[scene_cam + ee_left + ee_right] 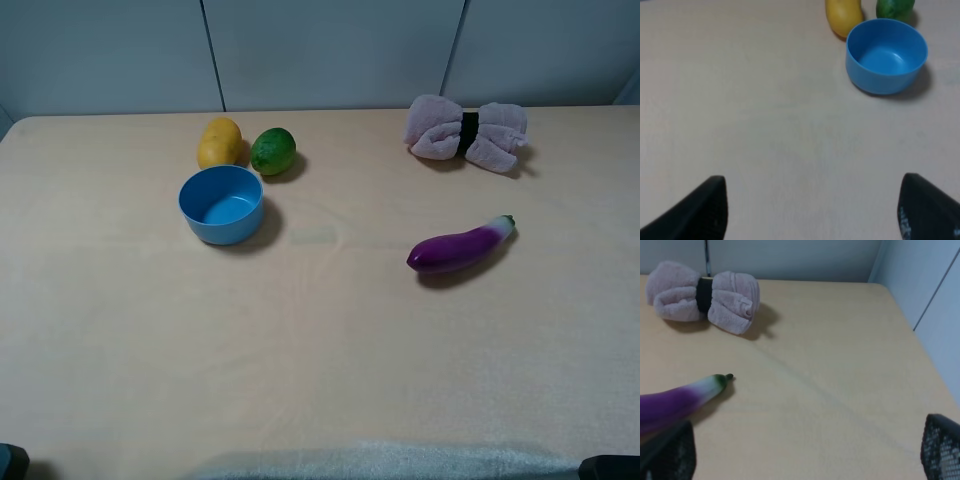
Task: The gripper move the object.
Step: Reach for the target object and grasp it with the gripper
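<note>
The object, a glossy purple eggplant (460, 246) fading to white at a green stem tip, lies on the tan table right of centre. The right wrist view shows its stem end (685, 397) beside one black finger. My right gripper (807, 452) stands open, fingers wide apart, nothing between them. In the left wrist view my left gripper (812, 210) is also open over bare table, well short of the bowl. In the exterior high view only dark bits of the arms show at the bottom corners.
A blue bowl (221, 203) sits left of centre, with a yellow lemon (220, 142) and a green lime (273, 151) just behind it. A pink rolled towel (466, 132) with a black band lies at the back right. Wall panels rise behind the table's far edge.
</note>
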`<state>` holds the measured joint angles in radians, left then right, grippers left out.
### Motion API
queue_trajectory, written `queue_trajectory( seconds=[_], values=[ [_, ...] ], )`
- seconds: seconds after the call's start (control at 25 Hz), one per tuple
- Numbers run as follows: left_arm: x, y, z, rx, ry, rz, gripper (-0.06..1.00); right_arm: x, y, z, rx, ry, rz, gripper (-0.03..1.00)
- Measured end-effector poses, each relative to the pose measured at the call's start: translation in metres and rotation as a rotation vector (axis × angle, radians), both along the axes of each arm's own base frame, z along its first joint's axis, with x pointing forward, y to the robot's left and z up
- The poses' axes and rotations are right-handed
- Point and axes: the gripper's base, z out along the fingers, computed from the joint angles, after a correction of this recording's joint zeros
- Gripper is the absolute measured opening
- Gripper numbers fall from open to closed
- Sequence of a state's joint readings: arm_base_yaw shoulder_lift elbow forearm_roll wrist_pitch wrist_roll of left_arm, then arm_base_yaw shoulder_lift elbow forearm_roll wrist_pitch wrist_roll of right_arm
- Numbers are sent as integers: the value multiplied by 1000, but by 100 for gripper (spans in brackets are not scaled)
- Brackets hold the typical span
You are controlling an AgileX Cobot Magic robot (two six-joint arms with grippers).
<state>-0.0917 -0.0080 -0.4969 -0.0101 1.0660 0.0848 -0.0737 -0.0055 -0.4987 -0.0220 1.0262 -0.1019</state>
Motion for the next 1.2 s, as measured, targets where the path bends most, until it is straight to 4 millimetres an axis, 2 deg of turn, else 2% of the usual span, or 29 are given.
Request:
queue_trajectory(
  seconds=[1.2],
  values=[
    [0,0,0,0,0,0,77,0,2,0,37,-3,4,68]
  ],
)
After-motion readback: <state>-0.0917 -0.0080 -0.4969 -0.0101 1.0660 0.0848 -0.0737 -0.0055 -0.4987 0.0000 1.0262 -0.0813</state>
